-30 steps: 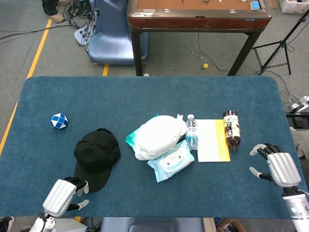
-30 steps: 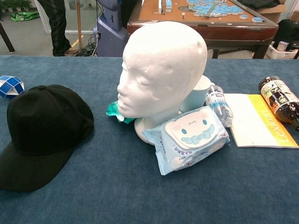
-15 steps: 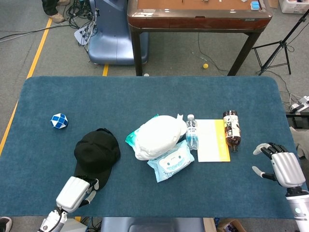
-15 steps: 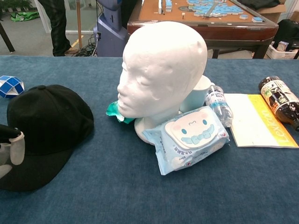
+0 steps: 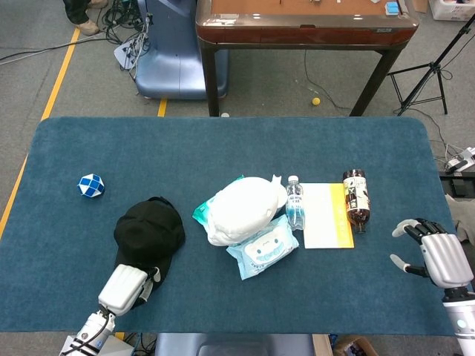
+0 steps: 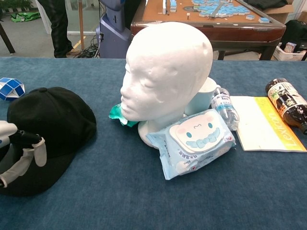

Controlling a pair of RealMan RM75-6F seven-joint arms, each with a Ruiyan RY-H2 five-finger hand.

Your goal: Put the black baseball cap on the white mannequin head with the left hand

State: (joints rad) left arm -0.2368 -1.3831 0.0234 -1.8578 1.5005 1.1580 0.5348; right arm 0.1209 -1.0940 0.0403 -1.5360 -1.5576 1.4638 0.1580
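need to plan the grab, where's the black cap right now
The black cap lies flat on the left part of the blue table, left of the white mannequin head. The left hand is over its brim at the near edge.

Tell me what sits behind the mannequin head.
Behind the white mannequin head a pale cup and a teal scrap peek out; the head covers the rest of both.

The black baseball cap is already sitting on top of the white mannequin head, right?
No. The black baseball cap lies flat on the blue table, apart from the bare white mannequin head. The chest view shows this, with the left hand over its brim.
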